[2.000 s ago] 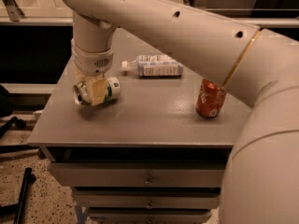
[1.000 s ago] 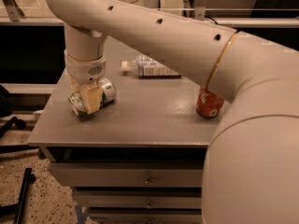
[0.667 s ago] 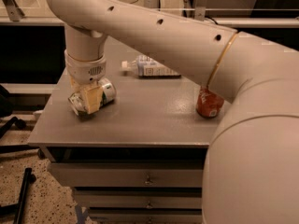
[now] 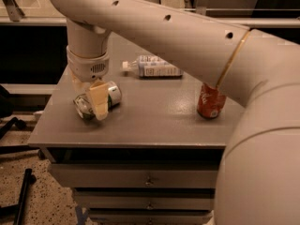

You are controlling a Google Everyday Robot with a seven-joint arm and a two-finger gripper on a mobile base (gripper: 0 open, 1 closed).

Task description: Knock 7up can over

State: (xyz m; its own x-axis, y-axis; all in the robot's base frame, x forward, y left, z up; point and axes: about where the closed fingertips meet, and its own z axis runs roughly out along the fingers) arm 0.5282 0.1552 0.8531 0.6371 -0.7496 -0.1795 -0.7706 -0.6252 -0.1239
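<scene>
The 7up can [image 4: 111, 95], white and green with a silver top, lies on its side on the left part of the grey table top [image 4: 154, 118], its top end facing the front left. My gripper [image 4: 96, 102] hangs straight down from the arm directly over the can. One pale finger [image 4: 100, 100] crosses the can's middle and hides part of it. I cannot tell whether the finger touches the can.
A clear plastic bottle [image 4: 152, 66] with a pale label lies on its side at the back middle. A red-orange cola can [image 4: 210, 101] stands upright on the right, partly behind my arm. The table's left edge and front edge are close to the 7up can. Drawers sit below.
The arm and gripper have shifted slightly. The 7up can stays lying on its side in the same spot on the left of the table.
</scene>
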